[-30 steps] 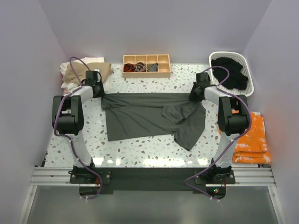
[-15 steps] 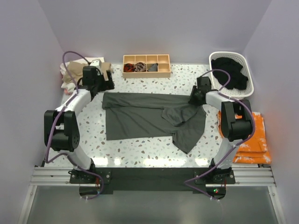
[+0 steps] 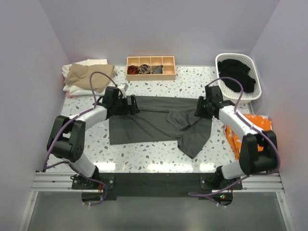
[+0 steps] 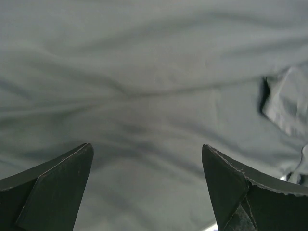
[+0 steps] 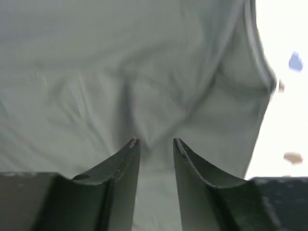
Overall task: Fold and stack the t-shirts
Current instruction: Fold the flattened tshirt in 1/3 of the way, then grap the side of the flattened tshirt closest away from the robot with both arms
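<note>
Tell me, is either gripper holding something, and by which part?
Left gripper: nothing, open above the dark grey t-shirt. Right gripper: nothing, its fingers apart above the same t-shirt.

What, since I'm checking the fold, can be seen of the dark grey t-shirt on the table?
The dark grey t-shirt is soft, matte, wrinkled cloth, lying partly folded on the speckled table: a wide band, its right part running nearward to a point, a sleeve lapped on top. The left gripper is open over its far left edge; the right gripper, jaws narrowly apart, is raised above its right part, clear of the cloth.
</note>
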Robot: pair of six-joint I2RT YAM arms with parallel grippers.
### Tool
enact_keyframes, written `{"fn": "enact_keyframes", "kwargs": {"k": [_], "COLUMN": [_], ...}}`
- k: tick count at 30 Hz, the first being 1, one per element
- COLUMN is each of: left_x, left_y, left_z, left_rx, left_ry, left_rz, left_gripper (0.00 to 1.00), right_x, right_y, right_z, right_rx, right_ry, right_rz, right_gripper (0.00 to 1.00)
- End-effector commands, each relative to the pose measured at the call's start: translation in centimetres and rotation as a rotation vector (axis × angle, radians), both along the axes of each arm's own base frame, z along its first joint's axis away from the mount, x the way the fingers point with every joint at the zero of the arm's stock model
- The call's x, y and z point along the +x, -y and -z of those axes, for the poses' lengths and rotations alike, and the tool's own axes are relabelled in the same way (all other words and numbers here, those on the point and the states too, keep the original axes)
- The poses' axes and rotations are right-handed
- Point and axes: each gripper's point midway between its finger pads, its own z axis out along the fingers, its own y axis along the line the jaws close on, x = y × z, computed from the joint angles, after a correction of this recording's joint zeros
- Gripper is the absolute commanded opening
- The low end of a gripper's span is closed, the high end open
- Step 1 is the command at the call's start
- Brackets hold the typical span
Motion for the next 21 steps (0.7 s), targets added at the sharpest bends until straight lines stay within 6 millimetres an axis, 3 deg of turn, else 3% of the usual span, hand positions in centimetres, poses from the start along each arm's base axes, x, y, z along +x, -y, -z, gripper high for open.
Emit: {"fn": "enact_keyframes", "kwargs": {"k": [1, 3, 4, 6, 10, 21], "left_x": [-3.3, -4.7, -5.9, -7.1, -9.8, -14.5], "left_y": [1.6, 1.5, 1.1, 0.5, -1.7, -4.8], "left_z": [-1.3, -2.0, -1.1, -1.5, 0.1, 3.1], "left_rx": [0.035, 0.037, 0.047, 0.042, 0.093, 0.187], "left_ry": [-0.010, -0.004, -0.032, -0.028, -0.079, -0.171], "left_rz": [0.043, 0.025, -0.001, -0.034, -0.152, -0.312], "left_gripper": [1.00, 1.00, 1.00, 1.00, 1.00, 1.00], "right_x": [-6.2, -8.8, -9.7, -12.1, -15.7, -21.0], "right_y": [-0.6, -0.3, -0.4, -0.3, -1.3, -1.0], "right_z": [-1.5, -1.1, -2.1, -1.2, -0.4, 2.7], "right_rx": [0.033, 0.042, 0.068, 0.082, 0.141, 0.163], "right_ry": [-0.050, -0.080, -0.051, -0.106, -0.161, -0.260], "right_rz": [-0.020, -0.010, 0.001, 0.012, 0.040, 0.095], "right_gripper": [0.44, 0.50, 0.51, 0.54, 0.54, 0.52]}}
